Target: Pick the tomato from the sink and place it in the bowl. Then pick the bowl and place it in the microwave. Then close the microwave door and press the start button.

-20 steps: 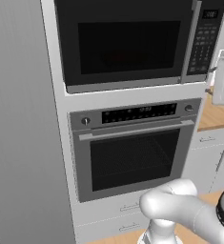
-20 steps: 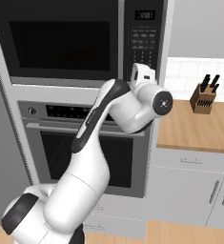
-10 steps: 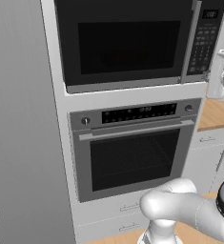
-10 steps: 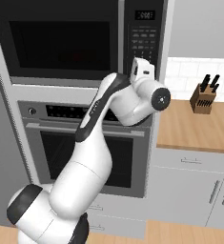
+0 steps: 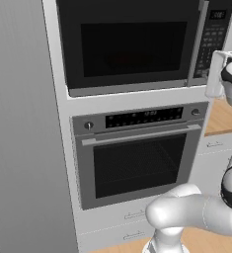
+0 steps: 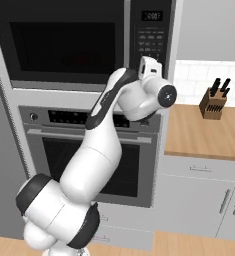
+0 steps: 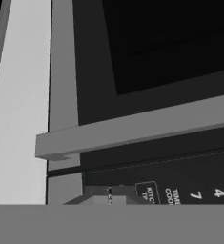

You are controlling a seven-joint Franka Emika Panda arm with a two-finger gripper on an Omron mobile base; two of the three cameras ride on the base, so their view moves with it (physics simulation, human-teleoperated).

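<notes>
The microwave door [image 5: 127,44] is closed, and its pale grey bar handle [image 5: 200,42] stands beside the dark keypad strip [image 5: 213,37]. A faint reddish shape shows behind the dark window [image 6: 81,59]. My gripper [image 6: 148,66] is raised against the lower part of the keypad [image 6: 151,40]. In the hand view the fingertips [image 7: 96,194] are pressed together with nothing between them, just short of the keypad buttons [image 7: 189,193]. The handle [image 7: 132,128] crosses this rolled view. The sink is out of view.
A wall oven [image 5: 137,158] with a horizontal handle sits under the microwave. A wooden counter [image 6: 204,130] with a knife block [image 6: 214,97] lies to the right, above white drawers [image 6: 199,200]. A tall grey panel [image 5: 19,148] stands to the left.
The hand has risen a little and moved closer to the keypad strip. The door and the base have stayed still.
</notes>
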